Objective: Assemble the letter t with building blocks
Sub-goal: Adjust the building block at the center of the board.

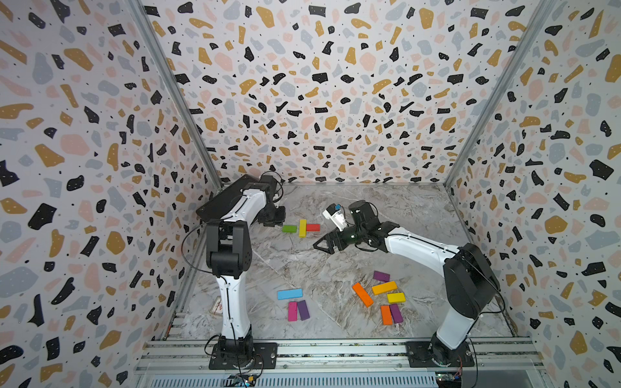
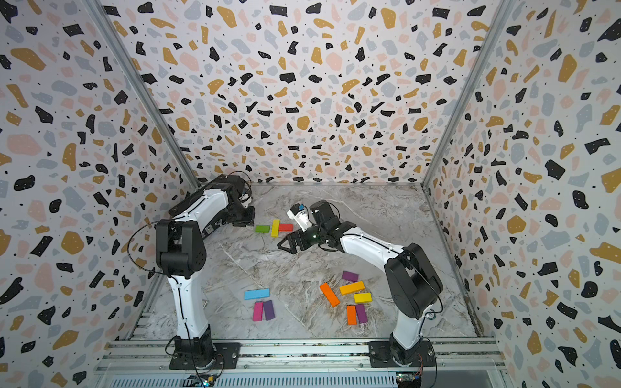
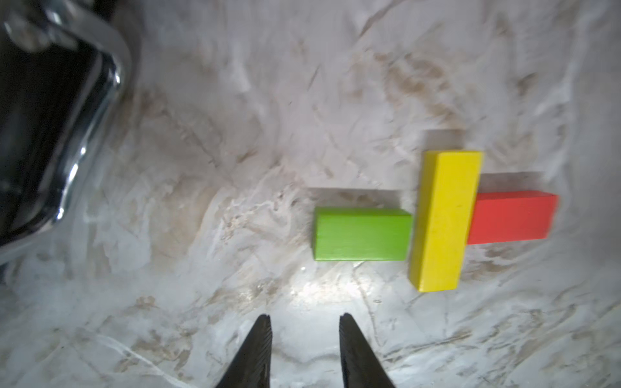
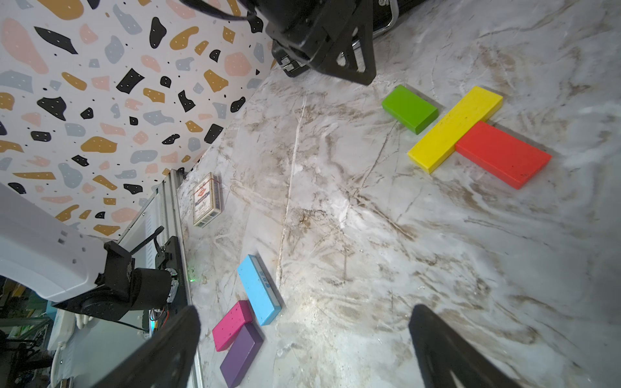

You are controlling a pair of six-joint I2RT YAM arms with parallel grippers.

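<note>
At the back of the marble table a long yellow block (image 1: 302, 228) (image 3: 445, 221) lies crosswise. A red block (image 1: 313, 227) (image 3: 510, 216) butts against one side of it. On its other side a green block (image 1: 289, 228) (image 3: 363, 234) lies a narrow gap away. My left gripper (image 1: 274, 220) (image 3: 305, 317) hovers just left of the green block, its jaws a little apart and nothing between them. Just right of the red block my right gripper (image 1: 319, 245) (image 4: 305, 312) stands wide open and empty above bare table.
Loose blocks lie near the front: blue (image 1: 289, 294), pink (image 1: 292, 311) and purple (image 1: 303, 309) on the left, several orange, yellow and purple ones (image 1: 384, 288) on the right. A black case (image 3: 33, 134) sits behind the left arm. A small card box (image 4: 206, 200) lies by the left rail.
</note>
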